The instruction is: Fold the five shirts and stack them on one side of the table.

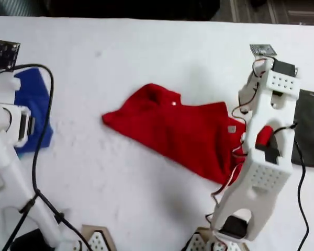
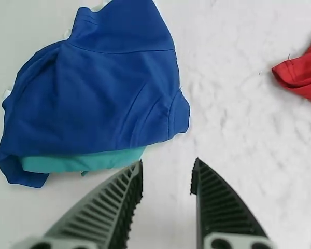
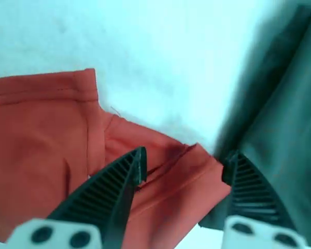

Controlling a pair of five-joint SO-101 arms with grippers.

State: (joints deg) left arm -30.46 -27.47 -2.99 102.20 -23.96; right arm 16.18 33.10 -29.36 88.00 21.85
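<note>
Right end effector (image 3: 187, 155) hangs wide open, empty, over the hem of the red shirt (image 3: 41, 145), just beside the dark shirt (image 3: 285, 104). Closing here could pinch both garments.

The surface (image 1: 120, 52) is white and takes nearly the whole high view. In the left wrist view it looks a little rough and wrinkled, like a cloth cover. Beyond its far edge there is a dark strip (image 1: 120, 8). At the far right corner lies a grey area (image 1: 282, 10) with pale lines, perhaps a floor.
</note>
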